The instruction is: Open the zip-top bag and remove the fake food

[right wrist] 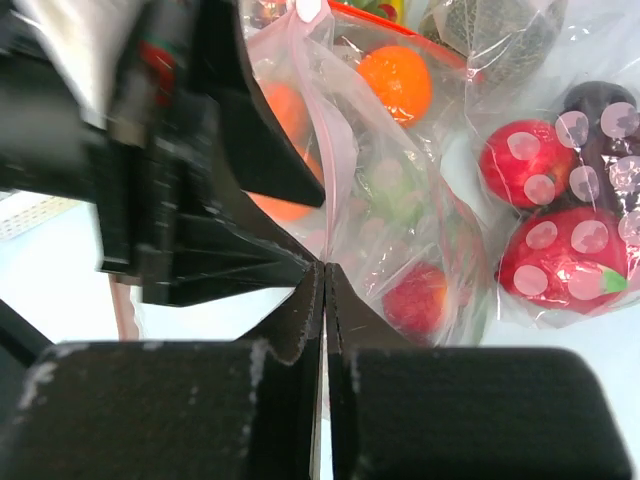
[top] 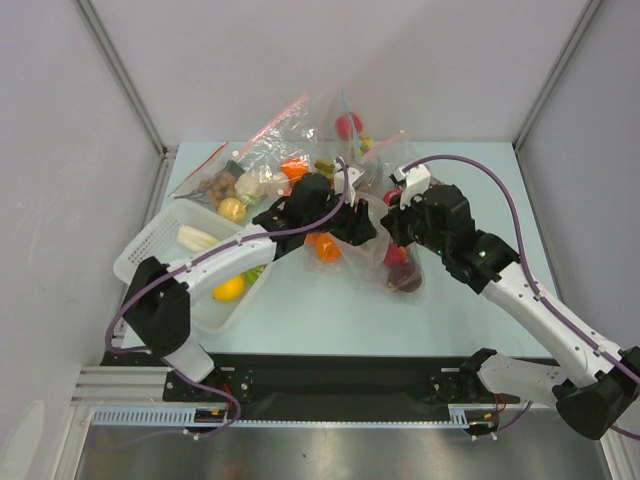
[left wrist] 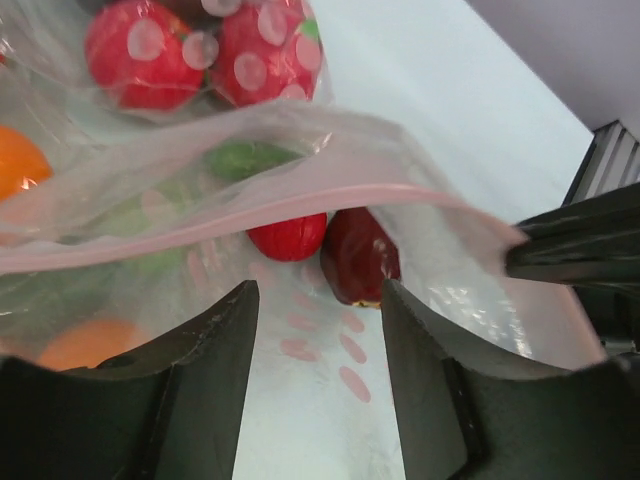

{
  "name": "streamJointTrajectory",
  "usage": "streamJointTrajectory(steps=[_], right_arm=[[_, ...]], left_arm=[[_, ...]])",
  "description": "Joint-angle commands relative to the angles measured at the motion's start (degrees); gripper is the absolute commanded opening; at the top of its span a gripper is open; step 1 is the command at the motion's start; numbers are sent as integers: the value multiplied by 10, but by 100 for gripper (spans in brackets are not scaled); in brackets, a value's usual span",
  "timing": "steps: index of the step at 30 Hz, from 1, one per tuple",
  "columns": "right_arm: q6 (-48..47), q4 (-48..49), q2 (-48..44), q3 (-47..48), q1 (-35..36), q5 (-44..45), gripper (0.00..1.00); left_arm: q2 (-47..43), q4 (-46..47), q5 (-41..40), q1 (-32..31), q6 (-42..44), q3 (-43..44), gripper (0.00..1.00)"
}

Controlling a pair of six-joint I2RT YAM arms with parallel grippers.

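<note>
The zip-top bag (top: 372, 262) lies mid-table between my two grippers. Its pale pink strip (left wrist: 300, 200) runs across the left wrist view, the mouth gaping. Inside it are a dark red apple (left wrist: 358, 255), a red piece (left wrist: 288, 238), green pieces (left wrist: 245, 158) and oranges (right wrist: 397, 82). My left gripper (left wrist: 318, 310) is open at the mouth, over the bag's lower wall. My right gripper (right wrist: 325, 268) is shut on the bag's edge by the pink strip (right wrist: 335, 150). In the top view the left gripper (top: 348, 215) and right gripper (top: 393, 228) stand close together.
A white basket (top: 140, 250) at the left holds a lemon (top: 229, 288) and a leek (top: 196, 238). Other clear bags lie at the back (top: 262, 158). A bag of dotted red strawberries (right wrist: 525, 165) lies beside the zip-top bag.
</note>
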Motion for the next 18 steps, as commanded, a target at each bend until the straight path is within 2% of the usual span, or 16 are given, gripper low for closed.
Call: streamJointTrajectory(steps=[1,8,13,15,17,18], right_arm=[[7,27,-21,2,1,-9,0],[20,47,-20,-4,2,-34,0],[30,48,-25,-8,2,-33,0],[33,45,-23,-11,2,-24,0],[38,36,-24,-14,2,-19,3],[38,23,-26,-16,2,13,9]], left_arm=[[8,-2,29,-6,22,12,57],[76,32,95,-27,41,11,67],[112,127,147,-36,18,-31,68],[117,147,143,-36,10,-42,68],[128,159,131,-36,9,-46,68],[130,162,127,-36,8,-52,68]])
